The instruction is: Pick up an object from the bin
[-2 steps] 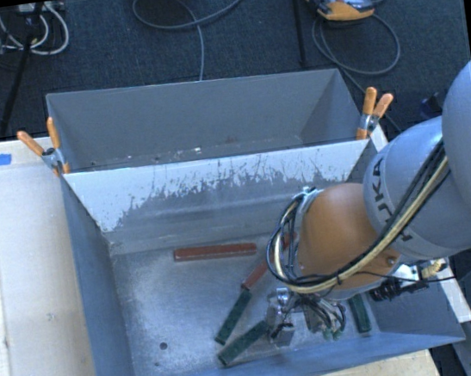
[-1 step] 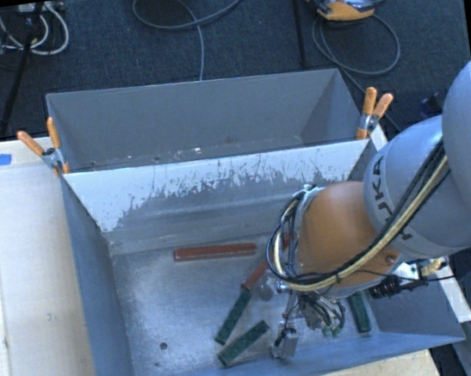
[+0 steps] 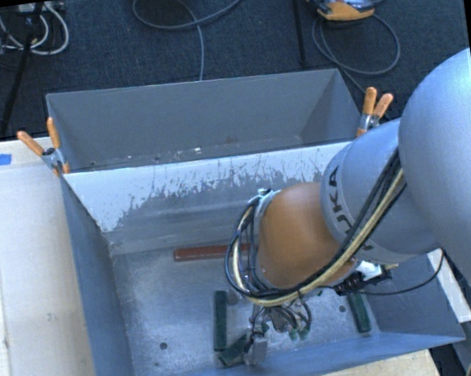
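Approach step: the jaws, their spread impossible to tell, hang at lower centre beside a slim dark-green bar [image 3: 220,319] in the grey metal bin [image 3: 150,321]; the next move is likely to centre over it and close.

I have one camera, set above the grey metal bin [image 3: 95,272], looking down at a slight sideways tilt. It is close enough that the bin spans most of the frame, with the big silver-grey robot arm [image 3: 448,153] at its right.

I could read only one marking: black letters [image 3: 338,193] on the grey arm [image 3: 402,194], just beside its orange cover [image 3: 290,236]. They looked like "KA", the end of a longer name; its beginning was hidden from me.
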Motion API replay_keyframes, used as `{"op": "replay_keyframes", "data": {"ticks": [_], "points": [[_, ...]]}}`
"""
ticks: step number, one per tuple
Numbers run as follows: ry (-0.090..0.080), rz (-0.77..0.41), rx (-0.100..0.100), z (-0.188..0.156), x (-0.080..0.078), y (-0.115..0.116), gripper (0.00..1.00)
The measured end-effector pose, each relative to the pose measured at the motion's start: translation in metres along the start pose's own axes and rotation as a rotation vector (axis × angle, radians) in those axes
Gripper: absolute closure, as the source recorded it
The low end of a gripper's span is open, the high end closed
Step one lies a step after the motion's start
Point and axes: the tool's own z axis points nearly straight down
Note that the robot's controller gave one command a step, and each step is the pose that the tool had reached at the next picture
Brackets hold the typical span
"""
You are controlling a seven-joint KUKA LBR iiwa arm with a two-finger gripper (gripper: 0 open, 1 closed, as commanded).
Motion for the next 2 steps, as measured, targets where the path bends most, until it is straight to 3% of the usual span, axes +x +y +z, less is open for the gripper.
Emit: {"op": "replay_keyframes", "data": {"ticks": [1, 2], "points": [[0.004, 0.008, 0.002, 0.001, 0.001, -0.003, 1.0], [-0.006, 0.095, 0.001, -0.145, -0.024, -0.004, 1.0]]}}
